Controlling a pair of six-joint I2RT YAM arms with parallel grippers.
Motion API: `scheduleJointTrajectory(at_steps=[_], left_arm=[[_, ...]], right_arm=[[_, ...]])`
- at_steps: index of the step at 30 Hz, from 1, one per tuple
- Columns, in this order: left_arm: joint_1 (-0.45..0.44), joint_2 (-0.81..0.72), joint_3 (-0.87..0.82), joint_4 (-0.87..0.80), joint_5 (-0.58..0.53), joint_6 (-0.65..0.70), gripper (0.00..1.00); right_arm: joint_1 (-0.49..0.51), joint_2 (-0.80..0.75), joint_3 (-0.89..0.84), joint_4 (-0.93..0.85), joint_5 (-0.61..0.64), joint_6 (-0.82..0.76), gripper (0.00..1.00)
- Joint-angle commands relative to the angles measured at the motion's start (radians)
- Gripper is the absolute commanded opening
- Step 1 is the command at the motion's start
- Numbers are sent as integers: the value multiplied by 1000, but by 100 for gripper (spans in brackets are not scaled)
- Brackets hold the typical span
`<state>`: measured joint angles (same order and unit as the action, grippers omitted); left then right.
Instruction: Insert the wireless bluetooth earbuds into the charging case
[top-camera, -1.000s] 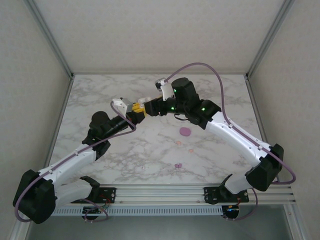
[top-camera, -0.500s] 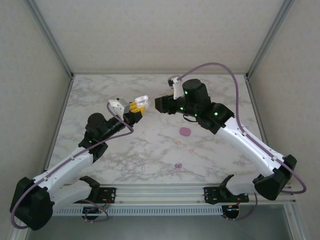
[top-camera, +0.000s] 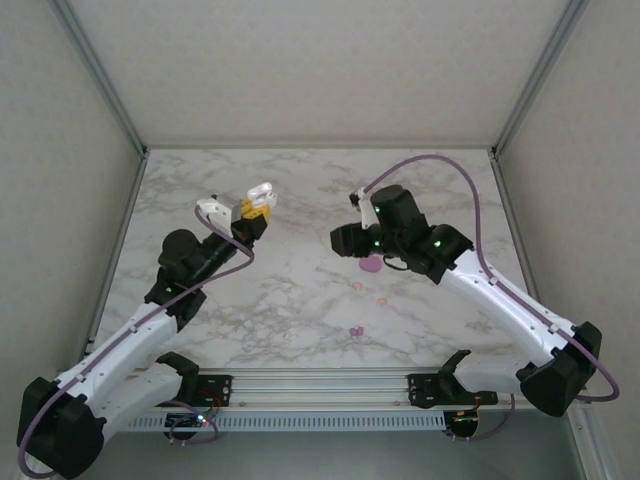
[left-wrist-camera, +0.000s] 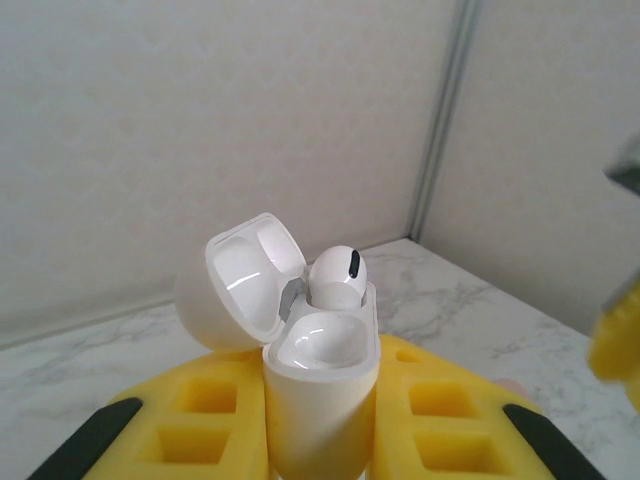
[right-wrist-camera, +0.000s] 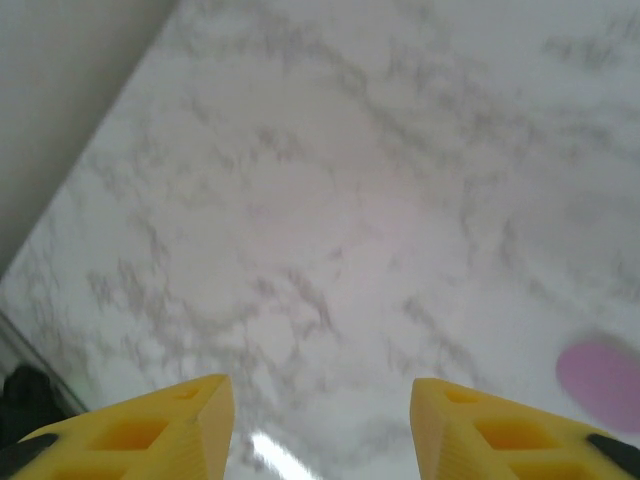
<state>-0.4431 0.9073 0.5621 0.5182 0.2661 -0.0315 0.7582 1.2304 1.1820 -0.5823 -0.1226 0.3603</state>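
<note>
1. Left gripper (left-wrist-camera: 320, 432) clamps the white case (left-wrist-camera: 322, 395), lid open, one white earbud (left-wrist-camera: 336, 278) seated, held above the table (top-camera: 300, 300).
2. Right gripper (right-wrist-camera: 320, 425) is spread and empty over bare marble, near the purple case (right-wrist-camera: 598, 385).

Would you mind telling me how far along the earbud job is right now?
Done: one white earbud sits in the open white charging case. In hand: the left gripper clamps that case; the right gripper hangs open and empty over the table. Left: the case's second socket is bare, and peach buds and a purple bud lie loose on the table.
</note>
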Motion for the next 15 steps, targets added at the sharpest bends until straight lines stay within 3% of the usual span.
scheduleJointTrajectory(at_steps=[1, 8, 15], left_arm=[[56, -28, -13, -10, 0, -70, 10], [152, -66, 3, -83, -52, -124, 9], [200, -123, 18, -163, -102, -87, 10]], right_arm=[[41, 17, -41, -66, -85, 0, 50], [225, 131, -86, -65, -6, -29, 50], [399, 346, -6, -74, 42, -134, 51]])
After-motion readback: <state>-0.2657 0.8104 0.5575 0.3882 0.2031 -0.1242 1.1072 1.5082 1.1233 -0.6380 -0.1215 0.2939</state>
